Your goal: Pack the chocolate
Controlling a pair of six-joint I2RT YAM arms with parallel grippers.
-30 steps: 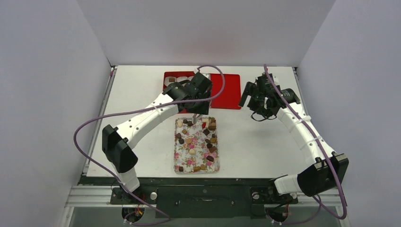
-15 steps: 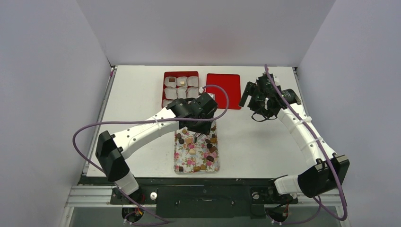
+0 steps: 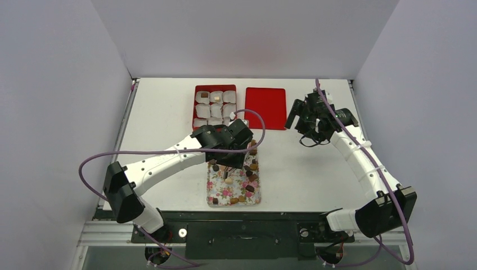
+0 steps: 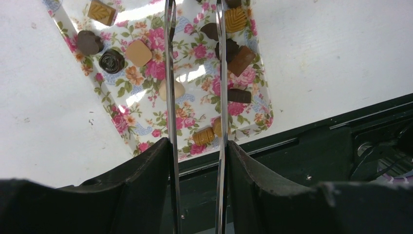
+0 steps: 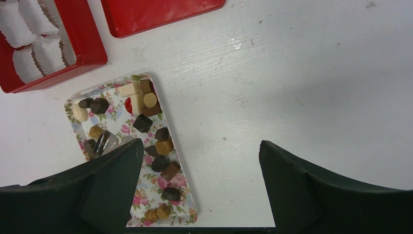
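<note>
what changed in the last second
The left gripper drew back from the far end of the floral tray, beside the red box, toward the near edge. It now hangs open over the tray's middle, holding nothing. The right gripper, box, lid and tray stayed put.

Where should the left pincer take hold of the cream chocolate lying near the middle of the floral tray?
By two opposite sides, coming straight down from above. The cream chocolate lies low and flat on the floral tray with bare tray all round it, so the thin fingers of the open left pincer should fit on either side.
</note>
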